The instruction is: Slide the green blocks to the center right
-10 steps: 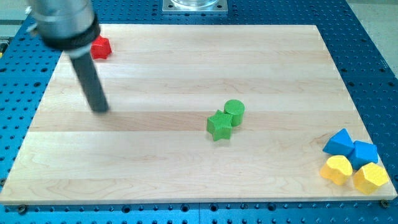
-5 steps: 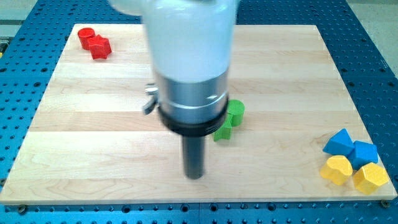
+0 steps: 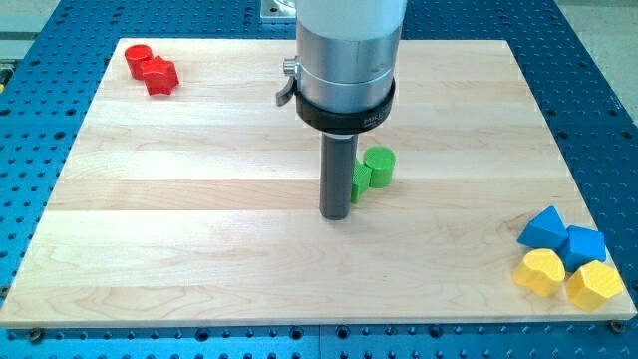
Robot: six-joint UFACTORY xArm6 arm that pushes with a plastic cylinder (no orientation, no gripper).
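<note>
A green cylinder (image 3: 380, 167) stands near the middle of the wooden board (image 3: 199, 239). A second green block, star-shaped (image 3: 356, 182), lies against its left side and is mostly hidden behind my rod. My tip (image 3: 335, 214) rests on the board at the left side of the green star block, touching or almost touching it. The arm's grey body fills the view's top centre.
Two red blocks (image 3: 151, 68) sit at the board's top left corner. Two blue blocks (image 3: 563, 235) and two yellow blocks (image 3: 568, 277) are clustered at the bottom right corner. A blue perforated table surrounds the board.
My rod swept from the board's middle left to the bottom centre, then up and right to the green blocks' left side. The green pair has shifted slightly up and right.
</note>
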